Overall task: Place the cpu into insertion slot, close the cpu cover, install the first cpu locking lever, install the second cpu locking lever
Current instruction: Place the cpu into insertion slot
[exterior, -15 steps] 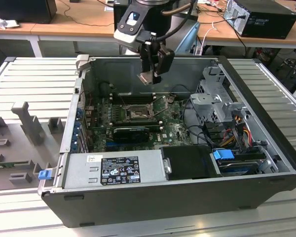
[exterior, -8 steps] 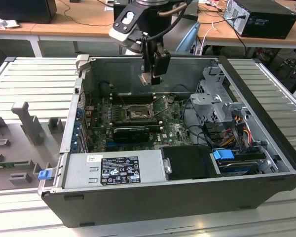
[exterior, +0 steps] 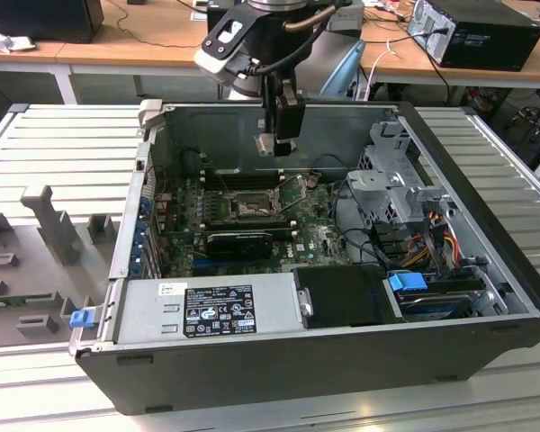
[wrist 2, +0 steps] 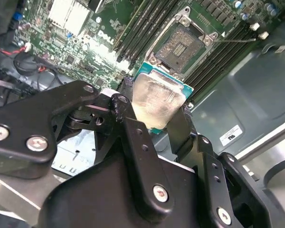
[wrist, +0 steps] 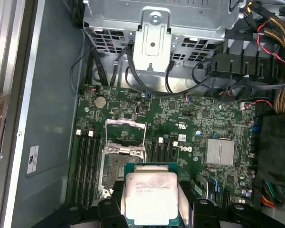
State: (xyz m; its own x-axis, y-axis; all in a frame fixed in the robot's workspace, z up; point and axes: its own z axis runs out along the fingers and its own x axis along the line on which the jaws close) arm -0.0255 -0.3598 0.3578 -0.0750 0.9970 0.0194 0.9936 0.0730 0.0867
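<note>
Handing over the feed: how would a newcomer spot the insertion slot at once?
Inside the open computer case, find the green motherboard on its floor. Near the board's middle, under the gripper holding the cpu, sits the insertion slot: a square metal-rimmed socket with a dark centre, unlike the long narrow black memory slots flanking it.

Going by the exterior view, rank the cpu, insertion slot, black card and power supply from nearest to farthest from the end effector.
1. cpu: gripped in the end effector.
2. insertion slot: on the motherboard below.
3. black card: beside the slot, toward the camera.
4. power supply: at the case near wall.
</note>
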